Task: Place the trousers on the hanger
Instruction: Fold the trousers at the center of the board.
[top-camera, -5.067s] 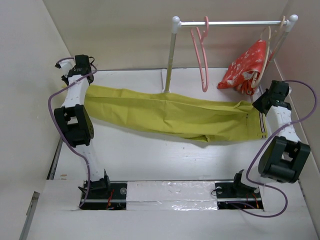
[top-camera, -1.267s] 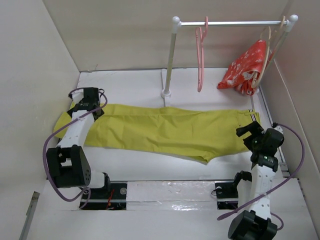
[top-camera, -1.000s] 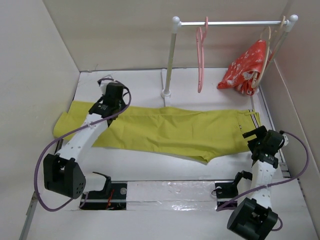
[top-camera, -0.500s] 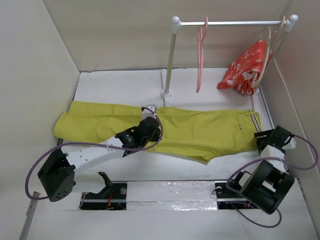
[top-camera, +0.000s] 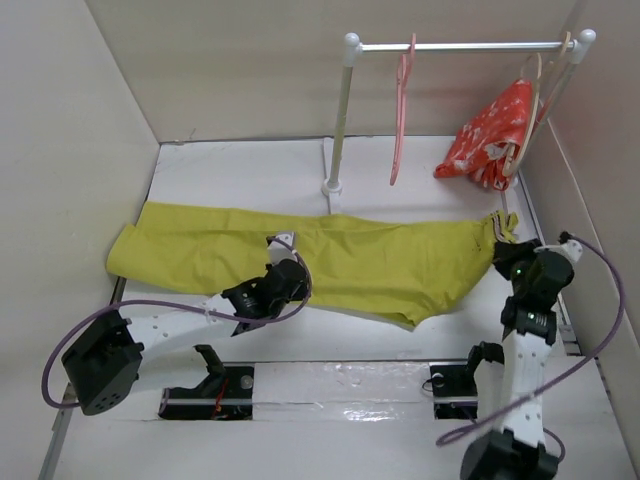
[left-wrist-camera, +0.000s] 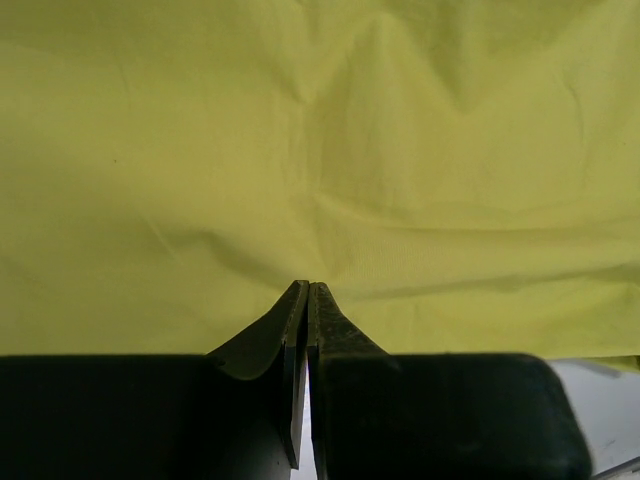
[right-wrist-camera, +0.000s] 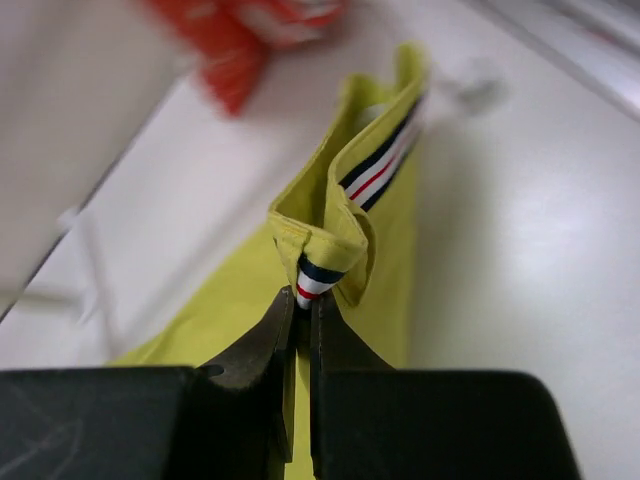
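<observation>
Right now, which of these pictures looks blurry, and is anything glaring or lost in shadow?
Right wrist view: the red garment and the table are smeared; only the striped edge of the trousers at the right pincer is sharp. Left wrist view: cloth creases crisp, the left pincer a dark silhouette. Top external view: evenly lit, glare on the shiny strip between the arm bases.

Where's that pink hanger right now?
In the top view, the pink hanger hangs from the rail at the back, between its left post and the red garment.
</observation>
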